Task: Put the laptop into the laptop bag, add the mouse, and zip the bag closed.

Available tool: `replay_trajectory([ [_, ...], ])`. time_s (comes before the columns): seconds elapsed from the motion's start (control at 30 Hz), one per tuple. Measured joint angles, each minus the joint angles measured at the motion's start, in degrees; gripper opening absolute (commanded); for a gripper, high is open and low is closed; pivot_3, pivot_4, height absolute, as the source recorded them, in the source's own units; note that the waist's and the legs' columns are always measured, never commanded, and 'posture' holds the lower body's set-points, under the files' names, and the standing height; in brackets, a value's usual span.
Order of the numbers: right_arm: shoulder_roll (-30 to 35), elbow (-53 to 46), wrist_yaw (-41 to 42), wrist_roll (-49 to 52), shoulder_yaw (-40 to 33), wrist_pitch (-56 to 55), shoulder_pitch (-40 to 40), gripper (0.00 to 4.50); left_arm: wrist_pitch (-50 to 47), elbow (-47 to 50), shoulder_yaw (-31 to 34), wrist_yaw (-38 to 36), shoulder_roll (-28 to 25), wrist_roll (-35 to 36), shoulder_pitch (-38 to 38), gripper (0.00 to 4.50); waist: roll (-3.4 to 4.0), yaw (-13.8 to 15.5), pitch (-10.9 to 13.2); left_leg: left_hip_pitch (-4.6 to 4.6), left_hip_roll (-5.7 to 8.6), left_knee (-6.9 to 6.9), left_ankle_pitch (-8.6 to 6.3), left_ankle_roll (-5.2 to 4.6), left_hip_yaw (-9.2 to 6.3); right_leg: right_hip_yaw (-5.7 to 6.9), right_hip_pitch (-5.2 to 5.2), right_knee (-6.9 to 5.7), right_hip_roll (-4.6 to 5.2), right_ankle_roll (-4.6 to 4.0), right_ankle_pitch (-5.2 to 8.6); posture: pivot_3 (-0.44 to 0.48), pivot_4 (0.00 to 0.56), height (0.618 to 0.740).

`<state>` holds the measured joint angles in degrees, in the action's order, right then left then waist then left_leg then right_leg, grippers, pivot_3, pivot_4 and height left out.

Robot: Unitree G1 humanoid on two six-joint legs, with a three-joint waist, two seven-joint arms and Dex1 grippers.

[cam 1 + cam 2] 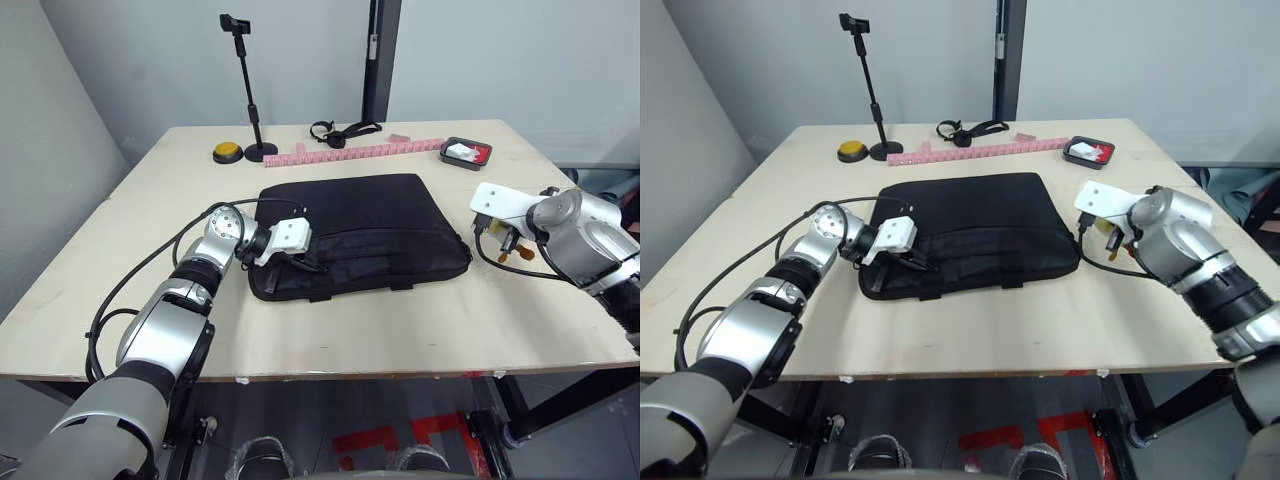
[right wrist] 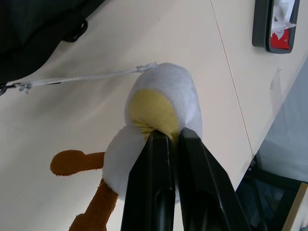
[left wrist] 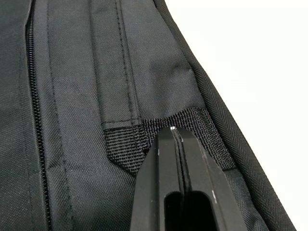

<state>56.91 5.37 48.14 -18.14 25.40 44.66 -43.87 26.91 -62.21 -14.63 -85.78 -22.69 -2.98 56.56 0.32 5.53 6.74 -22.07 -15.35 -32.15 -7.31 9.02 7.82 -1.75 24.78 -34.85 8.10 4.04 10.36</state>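
Both grippers (left (image 3: pixel 174 132), right (image 2: pixel 167 134)) clamped: laptop bag (image 1: pixel 360 230), plush toy (image 2: pixel 163 101).

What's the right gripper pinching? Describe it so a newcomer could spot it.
On the beige table, go to the right end of the black laptop bag. There the right gripper is shut on a white egg-shaped plush toy, tied to the bag by a thin white cord. Its yellow face and orange feet set it apart.
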Motion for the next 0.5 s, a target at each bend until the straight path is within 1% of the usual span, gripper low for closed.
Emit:
replay_trajectory([
  [0.07,-0.6,0.9,0.0,-0.8,0.0,-0.7,-0.4,0.06,0.0,0.1,0.0,0.0,0.0,0.0,-0.1,0.0,0.0,0.0,0.0,0.02,0.0,0.01,0.0,0.01,0.01,0.0,0.0,0.01,0.0,0.0,0.0,0.0,0.15,0.74],
  [0.2,-7.2,7.0,-3.3,-3.8,0.6,-2.9,-2.7,0.06,0.0,0.4,0.0,-0.4,-0.4,0.0,-0.4,0.0,0.01,-0.3,-0.1,0.07,0.0,0.05,0.0,0.01,0.07,-0.05,0.02,-0.06,-0.01,0.0,0.0,0.0,0.15,0.74],
  [0.5,-15.6,14.6,-8.6,-6.7,1.0,-3.7,-6.1,0.06,0.1,2.3,-0.4,-2.2,-0.6,0.0,-1.8,0.0,0.02,-0.5,-0.1,0.1,0.0,0.14,-0.01,0.03,0.1,-0.05,0.05,-0.06,-0.02,0.0,0.0,0.0,0.15,0.74],
])
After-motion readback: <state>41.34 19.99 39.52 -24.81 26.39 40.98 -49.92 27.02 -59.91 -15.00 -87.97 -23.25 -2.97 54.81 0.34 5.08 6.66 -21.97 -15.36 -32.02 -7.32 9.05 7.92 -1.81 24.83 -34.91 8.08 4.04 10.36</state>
